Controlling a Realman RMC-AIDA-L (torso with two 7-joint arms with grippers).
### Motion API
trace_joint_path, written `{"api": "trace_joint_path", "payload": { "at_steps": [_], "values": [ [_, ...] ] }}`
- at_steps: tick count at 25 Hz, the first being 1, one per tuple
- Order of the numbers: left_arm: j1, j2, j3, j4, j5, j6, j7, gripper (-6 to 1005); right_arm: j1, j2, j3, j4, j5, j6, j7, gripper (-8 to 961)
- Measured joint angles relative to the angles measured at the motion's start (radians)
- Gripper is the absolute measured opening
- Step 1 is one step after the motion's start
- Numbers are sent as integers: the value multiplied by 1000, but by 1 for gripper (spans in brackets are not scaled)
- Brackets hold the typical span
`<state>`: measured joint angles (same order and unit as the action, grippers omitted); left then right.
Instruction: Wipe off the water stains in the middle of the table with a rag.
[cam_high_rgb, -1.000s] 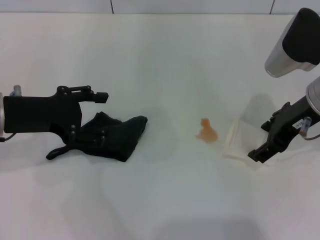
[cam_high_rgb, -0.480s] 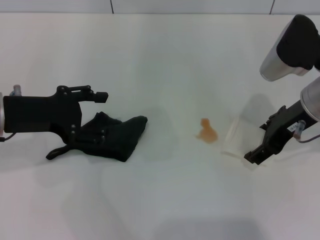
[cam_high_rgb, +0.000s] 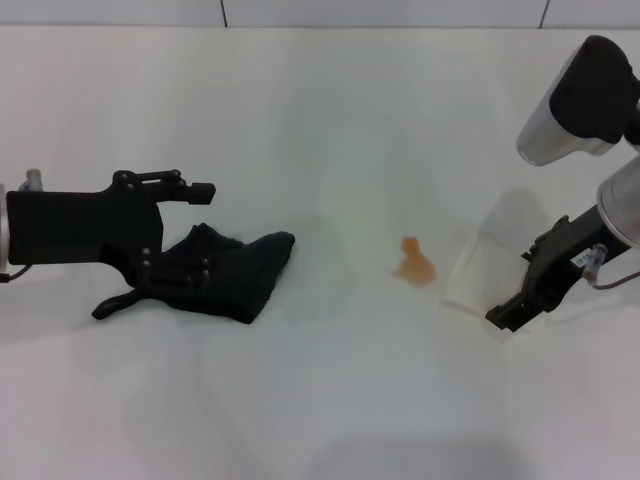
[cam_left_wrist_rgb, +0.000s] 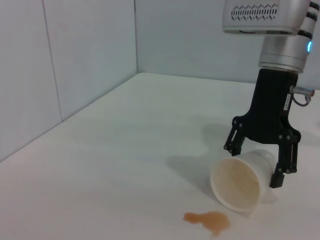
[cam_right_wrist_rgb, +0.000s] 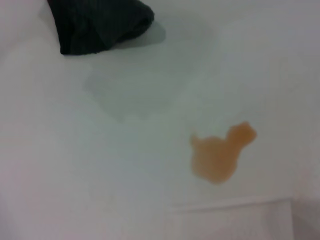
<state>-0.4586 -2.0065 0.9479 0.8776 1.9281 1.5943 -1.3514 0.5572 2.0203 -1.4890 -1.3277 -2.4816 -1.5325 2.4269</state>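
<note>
Left gripper (cam_high_rgb: 160, 245), black, jaws spread, hovers well above the near end of the crumpled black cloth rag (cam_high_rgb: 225, 270). Rag's long axis points inboard toward the orange-tan water stain blotch (cam_high_rgb: 415, 262) mid white table (cam_high_rgb: 320, 120), well apart. Beyond it, right gripper (cam_left_wrist_rgb: 260, 160) is clamped on the tipped cream paper cup (cam_left_wrist_rgb: 240, 182).

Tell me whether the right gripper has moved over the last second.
Yes. The right gripper, around the tipped cup, has crept down, closer to the table; the water stains stayed put.
</note>
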Motion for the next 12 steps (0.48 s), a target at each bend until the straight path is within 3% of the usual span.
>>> {"api": "trace_joint_path", "payload": {
  "at_steps": [5, 12],
  "values": [
    [0, 0, 0, 0, 0, -1, 0, 861, 2, -1, -1, 7, 1, 2, 0, 852],
    [0, -1, 0, 0, 0, -1, 0, 861, 0, -2, 2, -24, 6, -2, -1, 716]
  ]
}}
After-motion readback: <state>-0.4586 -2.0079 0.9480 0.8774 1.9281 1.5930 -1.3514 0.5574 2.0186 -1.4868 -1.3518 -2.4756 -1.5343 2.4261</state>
